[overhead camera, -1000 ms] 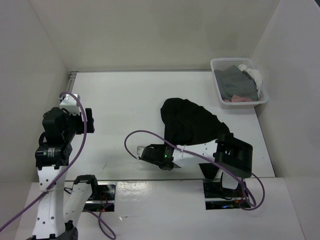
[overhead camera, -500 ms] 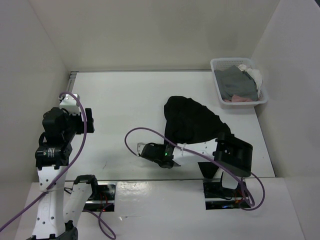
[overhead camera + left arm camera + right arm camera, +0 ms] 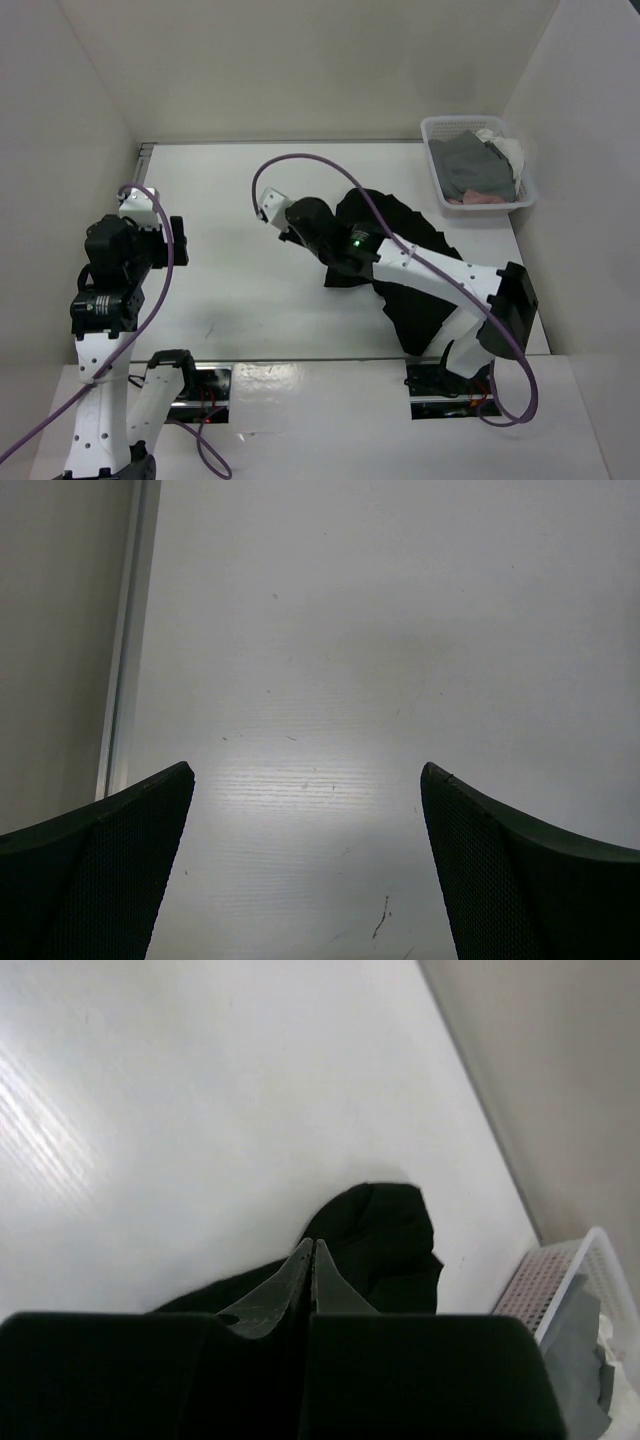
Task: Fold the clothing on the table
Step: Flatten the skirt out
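Clothing (image 3: 405,225), a black skirt, lies bunched on the white table (image 3: 230,200), a little to the left of the white mesh basket (image 3: 455,119) and nearer the arm bases than it, close to the basket but not touching it. The fabric runs from a rounded lump on the side towards the basket down to the table's near edge, and the right arm stretches across it on a slant. The right gripper (image 3: 310,1255) is raised near the skirt's edge farthest from the basket. Its jaws are pressed fully together with no gap between them. In the right wrist view the dark clothing (image 3: 385,1225) meets the thin tips on both sides, but the nip itself is too dark to make out, so whether they pinch a fold of its edge can't be told. Bare tabletop lies beyond the tips, and the basket (image 3: 560,1280) sits off to the lower right of that view. The left gripper (image 3: 307,770) is well apart from the basket, over the opposite side of the table. Its jaws are spread wide with nothing between them and only bare white surface below, and the metal rail (image 3: 125,630) runs along the edge there. A grey garment (image 3: 470,165) and a pink cloth (image 3: 478,200) lie inside the basket.
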You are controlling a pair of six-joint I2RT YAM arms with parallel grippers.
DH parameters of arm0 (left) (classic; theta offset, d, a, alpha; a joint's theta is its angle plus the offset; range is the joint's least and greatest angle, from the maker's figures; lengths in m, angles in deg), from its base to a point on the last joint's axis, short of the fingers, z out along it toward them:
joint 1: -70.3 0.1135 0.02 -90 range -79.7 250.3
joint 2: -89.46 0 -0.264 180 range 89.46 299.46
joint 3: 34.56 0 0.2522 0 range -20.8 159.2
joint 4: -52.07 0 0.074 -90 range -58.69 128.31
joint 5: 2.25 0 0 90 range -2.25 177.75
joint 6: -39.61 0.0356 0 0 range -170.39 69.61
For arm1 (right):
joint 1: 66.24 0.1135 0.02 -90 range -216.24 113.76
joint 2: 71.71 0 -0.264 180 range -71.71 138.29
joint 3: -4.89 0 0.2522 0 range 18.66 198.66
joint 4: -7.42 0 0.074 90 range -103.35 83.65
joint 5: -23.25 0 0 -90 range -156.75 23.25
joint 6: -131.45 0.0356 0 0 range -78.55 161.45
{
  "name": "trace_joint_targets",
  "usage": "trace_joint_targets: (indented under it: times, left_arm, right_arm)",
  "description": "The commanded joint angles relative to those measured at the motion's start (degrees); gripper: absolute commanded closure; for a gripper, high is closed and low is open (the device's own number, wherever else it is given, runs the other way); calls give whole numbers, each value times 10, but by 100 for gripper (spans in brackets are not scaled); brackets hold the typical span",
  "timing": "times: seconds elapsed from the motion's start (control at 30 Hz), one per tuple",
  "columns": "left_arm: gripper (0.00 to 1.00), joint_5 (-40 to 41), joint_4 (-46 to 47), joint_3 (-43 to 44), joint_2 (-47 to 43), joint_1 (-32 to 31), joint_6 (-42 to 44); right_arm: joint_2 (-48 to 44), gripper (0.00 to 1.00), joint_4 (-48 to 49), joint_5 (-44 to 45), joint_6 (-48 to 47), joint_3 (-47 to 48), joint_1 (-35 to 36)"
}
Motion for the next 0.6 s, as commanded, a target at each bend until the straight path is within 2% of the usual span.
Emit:
trace_joint_targets:
  times: [0.0,0.1,0.13,0.23,0.33,0.57]
  left_arm:
    - [0,9,19,-2,-1,-1,-2]
    - [0,9,19,-2,-1,-1,-2]
    - [0,9,19,-2,-6,-1,-2]
    - [0,9,19,-7,-6,-1,-2]
    - [0,4,19,-7,-6,-1,-2]
    - [0,-2,19,-7,-6,-1,-2]
  right_arm:
    - [-16,100,-18,-34,-15,52,-5]
    - [1,66,-18,-14,-20,25,-5]
    - [8,51,-10,-8,-20,11,-5]
    - [8,25,-3,4,-26,-41,-5]
    - [8,13,-3,4,-43,-86,1]
    - [39,2,16,72,-93,-160,44]
